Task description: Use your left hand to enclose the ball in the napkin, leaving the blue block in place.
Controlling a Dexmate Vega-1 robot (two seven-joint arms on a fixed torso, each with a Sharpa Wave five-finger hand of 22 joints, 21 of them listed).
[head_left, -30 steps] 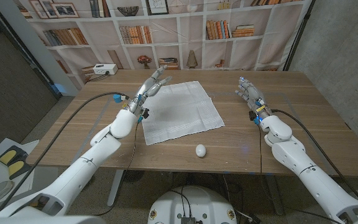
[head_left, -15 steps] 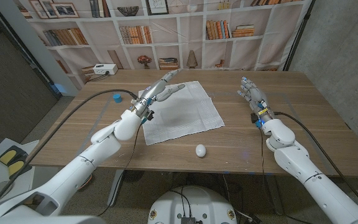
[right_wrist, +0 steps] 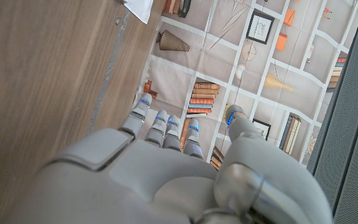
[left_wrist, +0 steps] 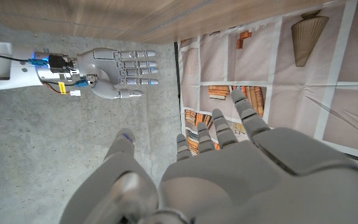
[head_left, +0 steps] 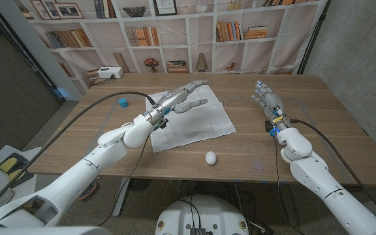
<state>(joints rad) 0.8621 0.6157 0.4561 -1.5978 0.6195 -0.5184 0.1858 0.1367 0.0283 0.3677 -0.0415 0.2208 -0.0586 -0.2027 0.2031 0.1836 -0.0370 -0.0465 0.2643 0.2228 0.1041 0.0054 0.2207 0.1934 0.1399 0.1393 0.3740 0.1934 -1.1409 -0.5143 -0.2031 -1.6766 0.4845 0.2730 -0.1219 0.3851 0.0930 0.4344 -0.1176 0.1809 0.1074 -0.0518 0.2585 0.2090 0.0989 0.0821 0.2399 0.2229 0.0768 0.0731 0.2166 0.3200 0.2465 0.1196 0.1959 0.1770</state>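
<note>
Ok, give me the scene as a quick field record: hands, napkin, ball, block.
left hand: open, fingers spread, over the napkin's far part
right hand: open, at the table's right side, holds nothing
napkin: spread flat, unfolded
ball: white, on bare wood near the front edge, off the napkin
blue block: left of the napkin, untouched

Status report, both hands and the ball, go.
Left hand open, above the napkin. Right hand open, holding nothing. Ball bare on the table, off the napkin near the front edge. Nothing blocking; blue block far left.
</note>
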